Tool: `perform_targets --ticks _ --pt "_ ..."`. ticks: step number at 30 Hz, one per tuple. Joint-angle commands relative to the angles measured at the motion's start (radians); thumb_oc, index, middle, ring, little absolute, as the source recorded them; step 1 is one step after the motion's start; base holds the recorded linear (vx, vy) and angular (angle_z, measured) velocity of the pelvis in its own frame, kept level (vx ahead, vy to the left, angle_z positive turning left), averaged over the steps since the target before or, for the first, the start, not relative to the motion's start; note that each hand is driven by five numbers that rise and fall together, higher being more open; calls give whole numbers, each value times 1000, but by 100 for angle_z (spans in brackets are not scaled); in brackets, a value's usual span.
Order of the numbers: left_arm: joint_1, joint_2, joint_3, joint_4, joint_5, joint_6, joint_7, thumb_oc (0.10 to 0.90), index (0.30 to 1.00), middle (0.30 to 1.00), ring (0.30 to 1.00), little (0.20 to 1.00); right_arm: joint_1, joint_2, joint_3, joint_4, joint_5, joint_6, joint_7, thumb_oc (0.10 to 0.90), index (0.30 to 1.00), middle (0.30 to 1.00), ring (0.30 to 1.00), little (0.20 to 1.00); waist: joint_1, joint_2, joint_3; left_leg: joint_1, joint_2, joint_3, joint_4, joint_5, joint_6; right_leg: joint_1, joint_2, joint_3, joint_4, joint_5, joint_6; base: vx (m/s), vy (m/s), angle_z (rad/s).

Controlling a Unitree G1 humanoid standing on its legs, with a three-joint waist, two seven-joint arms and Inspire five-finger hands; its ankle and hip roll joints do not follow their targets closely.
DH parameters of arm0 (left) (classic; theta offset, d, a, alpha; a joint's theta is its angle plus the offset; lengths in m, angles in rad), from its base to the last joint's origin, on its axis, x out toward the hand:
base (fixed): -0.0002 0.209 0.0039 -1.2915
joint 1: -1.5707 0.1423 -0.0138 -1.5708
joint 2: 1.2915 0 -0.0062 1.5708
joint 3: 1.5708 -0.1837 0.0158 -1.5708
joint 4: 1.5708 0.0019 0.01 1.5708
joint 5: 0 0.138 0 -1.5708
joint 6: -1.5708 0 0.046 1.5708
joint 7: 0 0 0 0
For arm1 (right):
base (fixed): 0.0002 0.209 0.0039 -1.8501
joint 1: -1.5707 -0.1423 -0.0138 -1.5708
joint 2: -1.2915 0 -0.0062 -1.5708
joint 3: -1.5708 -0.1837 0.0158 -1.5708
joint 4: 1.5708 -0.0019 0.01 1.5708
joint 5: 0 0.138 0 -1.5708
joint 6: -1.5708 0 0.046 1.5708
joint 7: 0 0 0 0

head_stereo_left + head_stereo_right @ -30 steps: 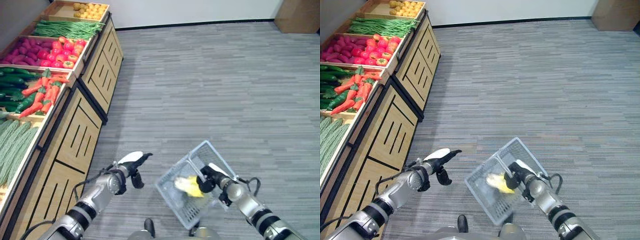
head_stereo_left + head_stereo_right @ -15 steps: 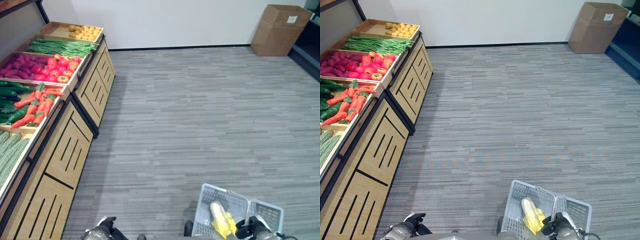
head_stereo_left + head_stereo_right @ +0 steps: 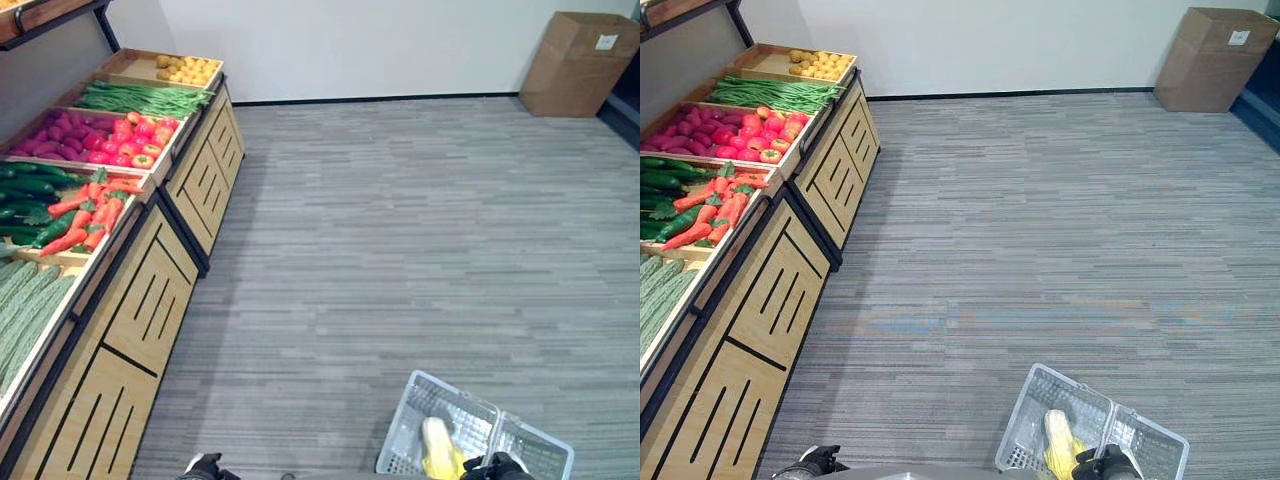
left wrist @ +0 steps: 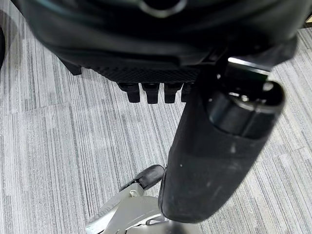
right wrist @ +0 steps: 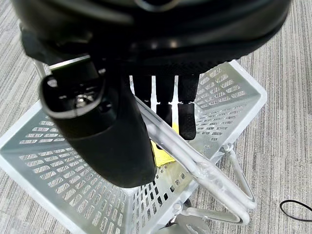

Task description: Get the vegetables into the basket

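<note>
Bench [image 3: 150,300] of pale wood with black-slatted fronts sits farther right in both eye views than half a second ago, and the brown box [image 3: 572,50] has slid right too — the whole scene has shifted, so the head camera moved, not the goods. On the bench, farthest from the basket, lies a tray of small yellow produce [image 3: 185,70]; next toward the basket come green beans [image 3: 140,98], then purple and red vegetables [image 3: 110,140], then orange carrots [image 3: 88,210] beside dark green cucumbers [image 3: 25,185], and nearest, pale green ridged gourds [image 3: 25,310].

Left of the basket, the left hand [image 4: 161,29] hangs over bare grey floor [image 3: 400,230]; its fingers [image 4: 151,91] are open with nothing in them, the thumb standing out in front. At the eye view's bottom edge it shows as a dark tip, lower than it was a second ago, when the arm reached forward over the open floor.

White mesh basket [image 3: 440,425] hangs well apart from the bench, with open floor between them. A yellow vegetable [image 3: 438,448] lies inside it — the same place as before. The right hand [image 5: 146,44] is clamped on the basket's grey handle [image 5: 190,161], fingers [image 5: 186,114] hooked round the bars from above, yellow showing under them.
</note>
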Motion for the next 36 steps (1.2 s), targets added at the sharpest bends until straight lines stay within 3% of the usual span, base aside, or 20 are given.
perform_targets --ticks 1,10,12,13,14,16,18,21,22,24,28,36 --pt "-48 31 -8 40 16 -5 25 900 1000 1000 1000 1000 0 44 52 41 -4 7 21 400 300 300 300 300 -3 -54 30 -43 4 -67 13 21 -38 79 -77 -27 24 -84 87 0 30 6" --pt "-55 40 -11 41 16 -14 20 900 1000 1000 1000 1000 -40 34 31 26 -3 11 21 400 300 300 300 300 12 -83 77 -82 -55 -62 93 -58 19 35 -149 -7 127 -82 123 35 149 3" --pt "-56 46 -10 29 12 -16 16 900 1000 1000 1000 1000 -52 26 12 17 10 11 20 400 300 300 300 300 15 -88 94 -91 -79 -58 116 -87 46 -6 -180 7 208 -57 143 71 303 -22" --pt "-60 52 -10 23 12 -16 14 900 1000 1000 1000 1000 -56 21 4 9 17 12 21 400 300 300 300 300 11 -88 110 -85 -92 -63 117 -96 60 -54 -202 26 292 -1 153 53 291 -26" --pt "-67 55 -17 13 7 -17 13 900 1000 1000 1000 1000 -62 18 0 4 28 10 19 400 300 300 300 300 0 -77 129 -82 -99 -81 117 -98 74 -104 -189 74 379 26 150 97 285 -22" --pt "-67 55 -18 11 10 -18 12 900 1000 1000 1000 1000 -60 18 -4 0 37 9 18 400 300 300 300 300 -6 -70 137 -71 -100 -90 114 -103 77 -134 -173 100 403 15 143 120 127 14" --pt "-74 61 -20 8 12 -19 13 900 1000 1000 1000 1000 -60 23 -11 -10 65 2 11 400 300 300 300 300 -29 -61 147 -30 -102 -114 80 -109 68 -202 -138 112 331 -2 127 218 30 30" --pt "-89 61 -26 17 17 -23 18 900 1000 1000 1000 1000 -57 34 8 -6 59 1 10 400 300 300 300 300 -67 -78 164 30 -109 -174 56 -131 55 -275 -104 142 149 63 149 293 -64 57" --pt "-89 61 -26 17 17 -23 18 900 1000 1000 1000 1000 -57 34 8 -6 59 0 10 400 300 300 300 300 -69 -76 165 31 -107 -175 56 -132 55 -271 -102 139 147 64 149 373 -76 124" --pt "-100 53 -38 22 17 -31 19 900 1000 1000 1000 1000 -52 32 31 -2 49 -7 19 400 300 300 300 300 -91 -83 158 61 -112 -242 61 -152 53 -288 -46 211 173 55 131 258 -91 126" --pt "-92 34 -39 32 2 -28 27 900 1000 1000 1000 1000 -50 10 41 17 38 -2 22 400 300 300 300 300 -94 -69 127 62 -83 -283 90 -167 29 -259 -16 170 175 37 99 221 -189 92" --pt "-107 14 -66 32 -6 -25 46 900 1000 1000 1000 1000 -80 3 74 -7 49 -9 10 400 300 300 300 300 -85 -46 106 27 -15 -289 9 -92 -23 -243 -4 117 98 25 77 33 -107 15"
